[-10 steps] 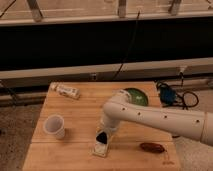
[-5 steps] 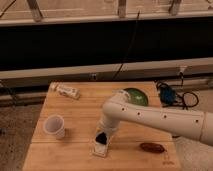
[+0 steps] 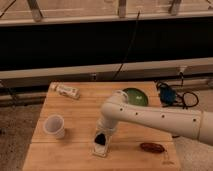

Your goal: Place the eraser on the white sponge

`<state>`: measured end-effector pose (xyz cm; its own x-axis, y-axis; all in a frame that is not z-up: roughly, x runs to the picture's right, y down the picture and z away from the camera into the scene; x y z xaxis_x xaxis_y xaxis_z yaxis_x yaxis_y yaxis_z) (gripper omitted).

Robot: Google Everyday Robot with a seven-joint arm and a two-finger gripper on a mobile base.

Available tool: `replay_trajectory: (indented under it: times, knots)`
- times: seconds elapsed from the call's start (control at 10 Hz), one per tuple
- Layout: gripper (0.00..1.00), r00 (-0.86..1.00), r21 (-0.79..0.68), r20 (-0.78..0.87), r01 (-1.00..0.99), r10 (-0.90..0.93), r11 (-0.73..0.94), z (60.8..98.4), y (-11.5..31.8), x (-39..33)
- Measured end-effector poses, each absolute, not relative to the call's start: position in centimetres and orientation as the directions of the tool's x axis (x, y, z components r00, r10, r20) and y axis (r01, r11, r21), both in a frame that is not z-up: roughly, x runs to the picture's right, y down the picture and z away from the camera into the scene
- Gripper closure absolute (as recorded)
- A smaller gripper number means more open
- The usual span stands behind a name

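Wooden worktop (image 3: pixel 75 112) carries a flat white rectangular sponge (image 3: pixel 99 149) near its front edge. The small black eraser block (image 3: pixel 100 139) lies on that sponge, directly under the robot's hand (image 3: pixel 102 135); whether the hand grips it cannot be told.

A small black eraser (image 3: pixel 100 139), a rounded block, sits over the white sponge (image 3: pixel 99 149), a flat rectangular pad lying near the front edge of the wooden bench (image 3: pixel 75 107). The claw (image 3: pixel 102 134) is directly above, right at the eraser. Whether the block rests free on the pad cannot be told.
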<state>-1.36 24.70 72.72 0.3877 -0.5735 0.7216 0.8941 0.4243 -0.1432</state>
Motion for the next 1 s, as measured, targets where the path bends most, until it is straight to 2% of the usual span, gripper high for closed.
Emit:
replay_trajectory:
  times: [0.2, 1.0]
  knots:
    - [0.20, 0.395, -0.147, 0.714, 0.892, -0.578, 0.427, 72.6, 24.5, -0.9]
    - [0.20, 0.392, -0.123, 0.699, 0.890, -0.599, 0.440, 71.7, 23.4, -0.4]
